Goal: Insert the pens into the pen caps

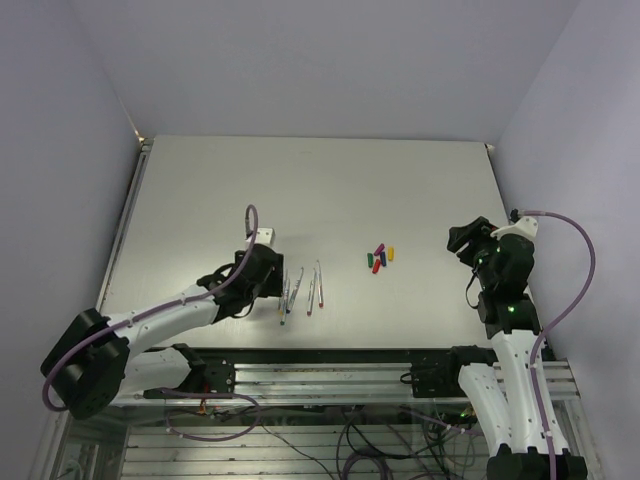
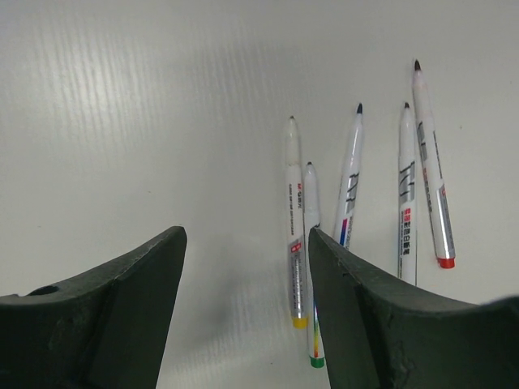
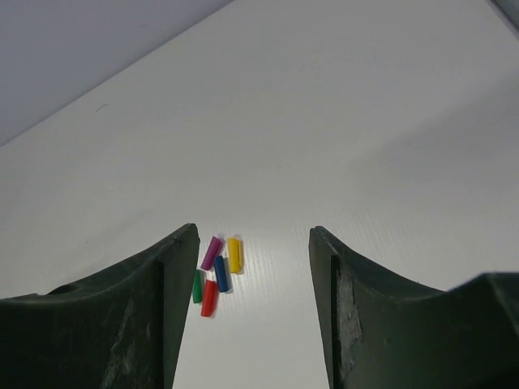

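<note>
Top external, left to right: the left hand (image 1: 272,283) hangs released and empty just beside the five pens (image 2: 349,194), which lie loose and uncapped in a rough row on the worktop (image 1: 200,190). Next, the five caps (image 1: 380,257) sit in a tight cluster, and the right hand (image 1: 463,239) hovers apart from them, jaws spread on nothing. The pens look light, stiff and prone to rolling, so mid-barrel seems the spot to pinch; the tiny caps likely skitter, and no container shows.
</note>
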